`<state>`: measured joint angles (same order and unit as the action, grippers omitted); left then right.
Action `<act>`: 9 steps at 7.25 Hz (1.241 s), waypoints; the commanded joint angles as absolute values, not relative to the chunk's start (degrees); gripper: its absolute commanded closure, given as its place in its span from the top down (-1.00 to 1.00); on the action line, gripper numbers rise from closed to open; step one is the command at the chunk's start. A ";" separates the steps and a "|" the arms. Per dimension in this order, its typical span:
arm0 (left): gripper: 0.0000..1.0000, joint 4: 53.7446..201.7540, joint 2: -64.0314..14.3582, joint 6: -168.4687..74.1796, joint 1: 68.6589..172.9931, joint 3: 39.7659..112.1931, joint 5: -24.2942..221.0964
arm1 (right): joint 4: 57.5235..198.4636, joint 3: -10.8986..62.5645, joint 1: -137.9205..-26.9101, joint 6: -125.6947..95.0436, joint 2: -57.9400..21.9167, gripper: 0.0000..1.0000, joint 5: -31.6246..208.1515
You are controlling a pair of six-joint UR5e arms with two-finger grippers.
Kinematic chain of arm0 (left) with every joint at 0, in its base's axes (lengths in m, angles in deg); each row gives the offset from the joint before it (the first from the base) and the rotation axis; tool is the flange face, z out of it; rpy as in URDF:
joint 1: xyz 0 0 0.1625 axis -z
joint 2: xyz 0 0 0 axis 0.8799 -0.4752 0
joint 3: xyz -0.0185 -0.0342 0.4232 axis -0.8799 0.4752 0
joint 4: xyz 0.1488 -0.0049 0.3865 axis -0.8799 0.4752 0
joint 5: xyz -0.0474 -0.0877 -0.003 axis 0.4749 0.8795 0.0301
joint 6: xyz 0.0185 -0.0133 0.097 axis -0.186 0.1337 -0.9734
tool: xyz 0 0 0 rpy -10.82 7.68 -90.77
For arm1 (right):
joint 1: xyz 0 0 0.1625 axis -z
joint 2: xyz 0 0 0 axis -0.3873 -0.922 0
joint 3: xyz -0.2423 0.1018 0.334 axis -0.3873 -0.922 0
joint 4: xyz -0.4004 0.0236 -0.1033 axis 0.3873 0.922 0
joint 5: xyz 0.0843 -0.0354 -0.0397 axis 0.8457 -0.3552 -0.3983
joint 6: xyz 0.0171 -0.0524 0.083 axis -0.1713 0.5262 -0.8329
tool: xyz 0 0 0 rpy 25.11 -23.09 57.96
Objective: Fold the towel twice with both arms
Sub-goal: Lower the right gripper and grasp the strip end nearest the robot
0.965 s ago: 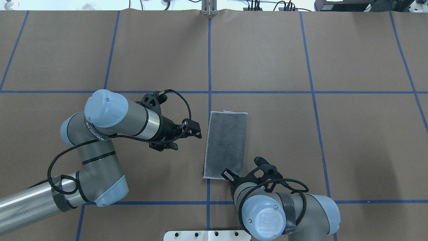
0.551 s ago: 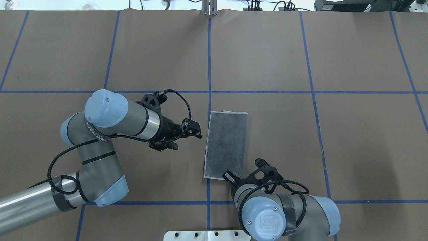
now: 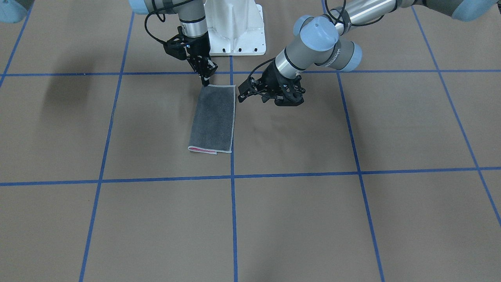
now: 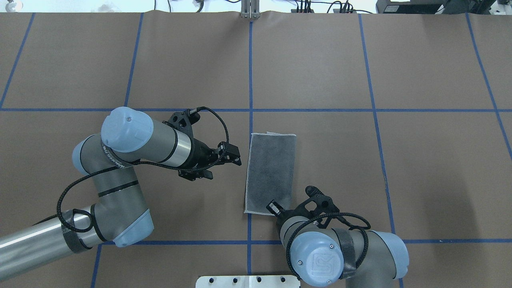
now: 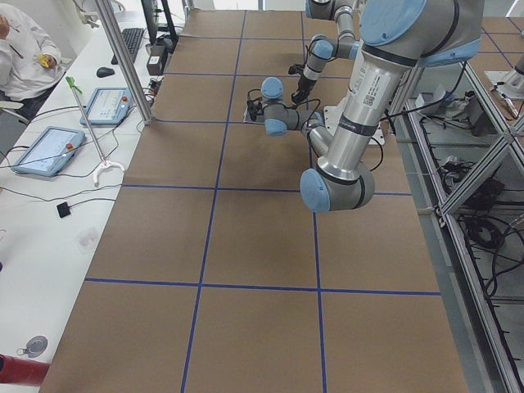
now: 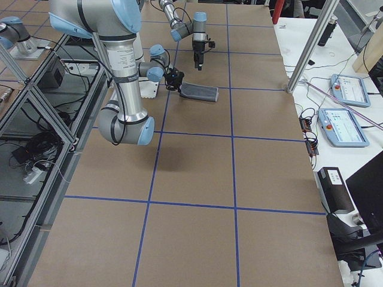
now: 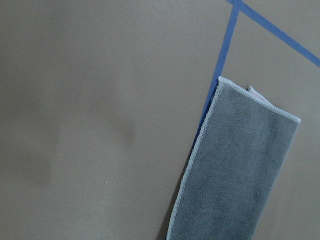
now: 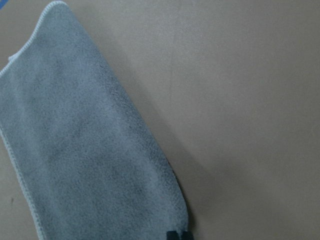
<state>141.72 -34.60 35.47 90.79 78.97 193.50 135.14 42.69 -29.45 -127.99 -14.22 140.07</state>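
Towel (image 4: 270, 172) folded once, grey up, mid-frame overhead. R gripper (image 4: 274, 209) tip-down on its lower-right corner, jaws shut; cloth's pinched. L gripper (image 4: 235, 157) spread, empty, just beside frame-left hem. We'd want L on lower-left corner, lift both level, lay onto top hem. Table (image 4: 400, 160) leaves room up-frame.

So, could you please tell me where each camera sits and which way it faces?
Overhead: behind the robot, looking forward-down; towel, left arm, right arm.
Front-facing: across the table, facing the robot; arms mirrored, pedestal.
Exterior left: table's end; left arm near.
Exterior right: opposite end; right arm near.
Left wrist: down on towel; no robot parts.
Right wrist: down on towel; right tool tips at bottom edge.
Shared: overhead and front-facing show right tool at towel's corner.
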 commanded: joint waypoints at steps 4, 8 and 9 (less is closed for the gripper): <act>0.99 141.72 -34.77 35.51 90.72 78.97 193.85 | 135.01 44.45 -34.11 -127.50 -14.03 -1.00 140.39; 0.99 141.72 -34.86 35.42 90.72 79.05 193.76 | 135.27 44.81 -37.98 -127.32 -13.07 -1.00 142.32; 0.99 141.72 -34.95 35.42 90.72 79.05 193.76 | 135.36 44.72 -39.29 -127.15 -12.81 -1.00 143.71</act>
